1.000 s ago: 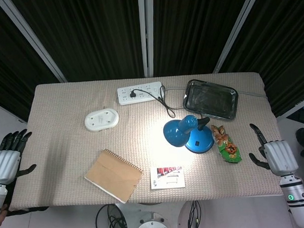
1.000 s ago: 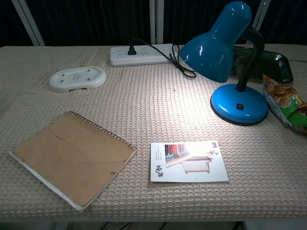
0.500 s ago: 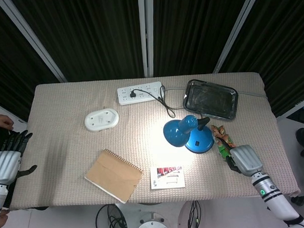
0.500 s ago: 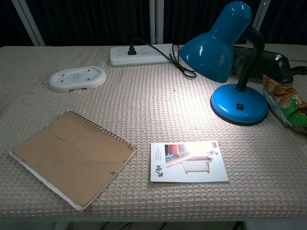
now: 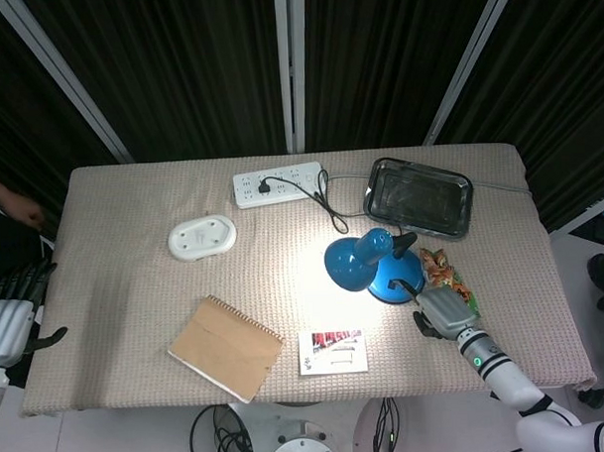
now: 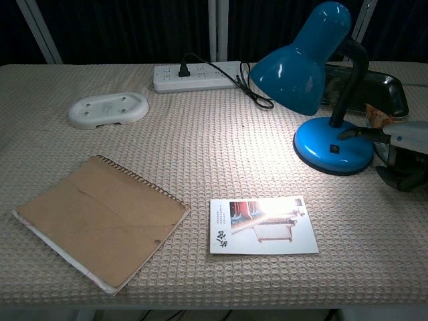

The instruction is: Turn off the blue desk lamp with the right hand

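My right hand [image 6: 401, 150] sits at the right edge of the blue desk lamp [image 6: 321, 87], one dark finger [image 6: 358, 133] reaching over the round base [image 6: 333, 150], the others loosely curled, holding nothing. The lamp stands right of centre on the woven surface [image 6: 200, 147], lit, its shade tilted down to the left over a small card [image 6: 263, 225]. I judge the glossy base hard, slick and weighted enough to stay put. No grasp is needed: the place to press is the small dark switch [image 6: 334, 148] on top of the base. A black gooseneck [image 6: 349, 73] joins base and shade. My left hand [image 5: 10, 325] hangs empty at the surface's left edge, fingers apart.
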Robot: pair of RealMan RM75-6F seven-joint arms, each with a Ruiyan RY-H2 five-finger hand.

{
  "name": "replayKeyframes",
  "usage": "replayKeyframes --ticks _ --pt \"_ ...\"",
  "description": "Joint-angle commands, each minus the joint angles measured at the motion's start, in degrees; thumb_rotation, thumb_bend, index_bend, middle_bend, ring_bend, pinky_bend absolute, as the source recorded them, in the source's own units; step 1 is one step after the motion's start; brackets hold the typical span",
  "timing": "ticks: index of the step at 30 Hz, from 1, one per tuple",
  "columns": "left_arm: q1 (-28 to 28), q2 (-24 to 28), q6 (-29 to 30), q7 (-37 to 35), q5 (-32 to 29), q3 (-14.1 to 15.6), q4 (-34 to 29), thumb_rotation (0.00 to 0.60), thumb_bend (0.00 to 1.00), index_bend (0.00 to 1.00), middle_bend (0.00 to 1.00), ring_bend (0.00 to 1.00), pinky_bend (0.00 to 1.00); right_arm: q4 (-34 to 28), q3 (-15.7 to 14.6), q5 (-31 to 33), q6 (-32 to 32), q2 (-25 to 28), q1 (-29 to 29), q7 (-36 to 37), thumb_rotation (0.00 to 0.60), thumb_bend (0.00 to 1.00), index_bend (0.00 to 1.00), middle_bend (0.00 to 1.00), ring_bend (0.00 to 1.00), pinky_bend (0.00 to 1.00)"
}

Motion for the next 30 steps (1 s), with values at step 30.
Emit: replayKeyframes --ticks 30 --pt "0.04 -0.42 -0.29 -2.21 -0.09 -0.40 1.33 0.600 0.15 0.00 0.00 0.00 0.00 0.57 -2.75 9.74 -1.95 -1.56 4.36 -4.33 0.600 0.68 0.00 1.00 1.00 1.00"
